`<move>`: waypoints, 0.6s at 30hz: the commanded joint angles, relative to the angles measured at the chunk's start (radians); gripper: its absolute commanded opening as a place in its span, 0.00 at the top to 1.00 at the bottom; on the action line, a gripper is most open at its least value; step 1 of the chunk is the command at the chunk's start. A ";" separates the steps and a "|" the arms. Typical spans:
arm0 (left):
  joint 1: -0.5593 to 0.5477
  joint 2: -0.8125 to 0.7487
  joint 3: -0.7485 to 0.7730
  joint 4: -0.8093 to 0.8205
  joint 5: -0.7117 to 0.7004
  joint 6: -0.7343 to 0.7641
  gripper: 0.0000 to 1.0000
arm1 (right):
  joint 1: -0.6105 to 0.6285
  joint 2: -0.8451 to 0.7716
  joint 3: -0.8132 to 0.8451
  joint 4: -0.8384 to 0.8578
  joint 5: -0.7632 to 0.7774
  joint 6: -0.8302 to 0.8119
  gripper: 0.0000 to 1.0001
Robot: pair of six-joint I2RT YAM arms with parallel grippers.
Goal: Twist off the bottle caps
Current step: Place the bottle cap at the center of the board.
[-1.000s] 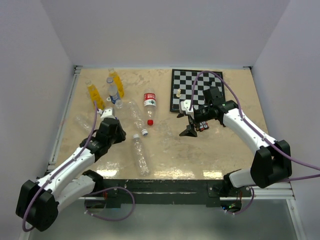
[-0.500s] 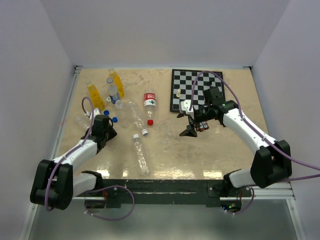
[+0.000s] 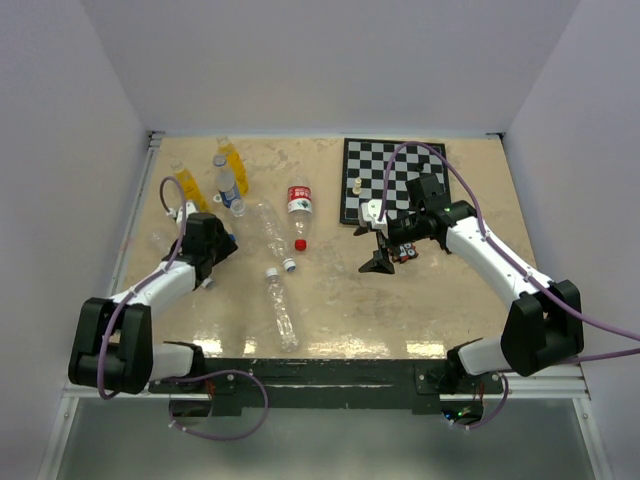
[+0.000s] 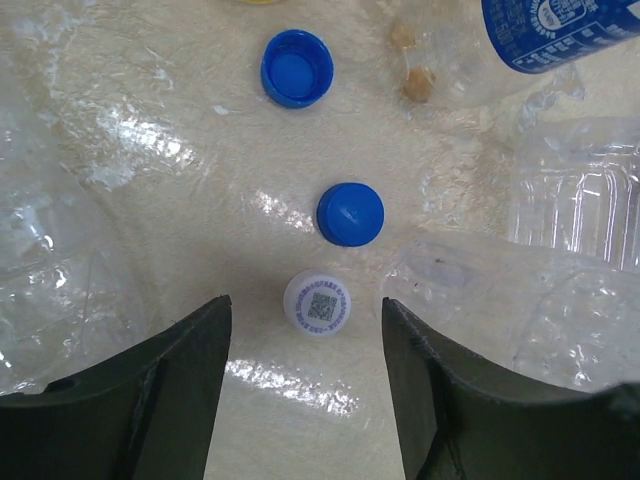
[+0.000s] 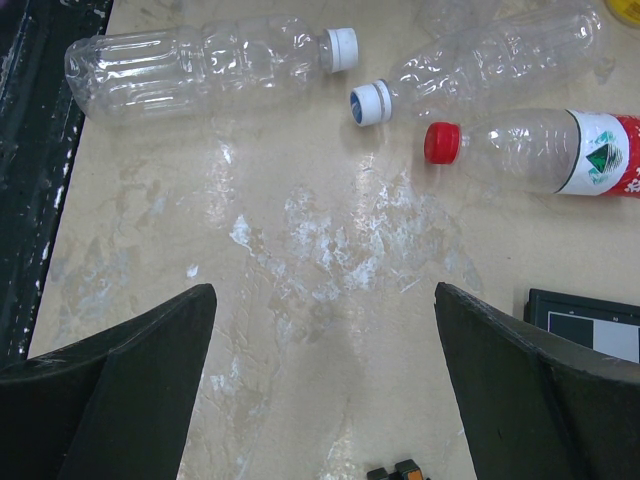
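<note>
At the left of the counter (image 3: 330,300) the left pincer (image 4: 305,330) points down, its fingers apart. A white cap (image 4: 317,303) lies loose on the counter between them, touching neither. Just beyond it sits a blue cap (image 4: 350,213), top side up, and farther on is an upturned blue cap (image 4: 297,68). Crumpled clear plastic flanks both fingers.

Past the caps are an orange bottle (image 3: 188,188), a blue-label bottle (image 3: 228,185) and a second orange bottle (image 3: 232,160), close together near the far left corner.

Towards the middle lies a clear bottle (image 5: 200,65) with its white top (image 5: 341,48) on. Near it lies a red-label bottle (image 3: 298,203), its red cap (image 5: 441,142) in place.

To the right, the right pincer (image 5: 324,290) hangs over bare counter, fingers wide apart, gripping nothing. A chessboard (image 3: 395,180) lies behind it.
</note>
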 commanded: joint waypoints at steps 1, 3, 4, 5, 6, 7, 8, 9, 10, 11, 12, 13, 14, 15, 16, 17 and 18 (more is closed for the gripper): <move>0.011 -0.058 0.046 -0.067 -0.069 -0.020 0.33 | -0.003 -0.024 0.030 0.004 -0.014 -0.016 0.06; 0.011 -0.110 0.054 -0.129 -0.116 -0.040 0.30 | -0.003 -0.026 0.030 0.004 -0.014 -0.014 0.06; 0.011 -0.137 0.056 -0.156 -0.133 -0.049 0.29 | -0.003 -0.024 0.030 0.002 -0.014 -0.014 0.06; 0.011 -0.165 0.060 -0.188 -0.150 -0.054 0.27 | -0.005 -0.024 0.030 0.002 -0.014 -0.014 0.06; 0.011 -0.202 0.065 -0.211 -0.164 -0.055 0.27 | -0.003 -0.027 0.030 0.002 -0.016 -0.014 0.06; 0.011 -0.237 0.068 -0.233 -0.174 -0.055 0.25 | -0.005 -0.026 0.030 0.000 -0.016 -0.016 0.06; 0.011 -0.280 0.074 -0.253 -0.187 -0.052 0.25 | -0.005 -0.026 0.032 -0.001 -0.016 -0.016 0.06; 0.011 -0.317 0.080 -0.270 -0.193 -0.048 0.25 | -0.005 -0.027 0.032 0.000 -0.016 -0.017 0.06; 0.011 -0.355 0.091 -0.294 -0.204 -0.043 0.25 | -0.005 -0.029 0.034 -0.003 -0.016 -0.017 0.06; 0.011 -0.392 0.111 -0.319 -0.208 -0.037 0.25 | -0.005 -0.029 0.032 -0.001 -0.016 -0.016 0.06; 0.011 -0.418 0.134 -0.336 -0.204 -0.022 0.25 | -0.005 -0.027 0.032 -0.001 -0.016 -0.016 0.06; 0.011 -0.444 0.158 -0.356 -0.193 0.007 0.23 | -0.005 -0.027 0.032 -0.001 -0.017 -0.016 0.06; 0.011 -0.469 0.183 -0.359 -0.170 0.044 0.23 | -0.005 -0.029 0.034 -0.004 -0.016 -0.016 0.06; 0.011 -0.486 0.206 -0.353 -0.115 0.108 0.22 | -0.006 -0.030 0.034 -0.003 -0.016 -0.016 0.06; 0.011 -0.505 0.230 -0.342 -0.039 0.168 0.21 | -0.008 -0.030 0.035 -0.004 -0.014 -0.017 0.06; 0.011 -0.521 0.249 -0.336 0.024 0.208 0.20 | -0.011 -0.033 0.035 -0.004 -0.014 -0.019 0.06; 0.011 -0.539 0.273 -0.333 0.111 0.242 0.19 | -0.012 -0.035 0.035 -0.004 -0.016 -0.019 0.06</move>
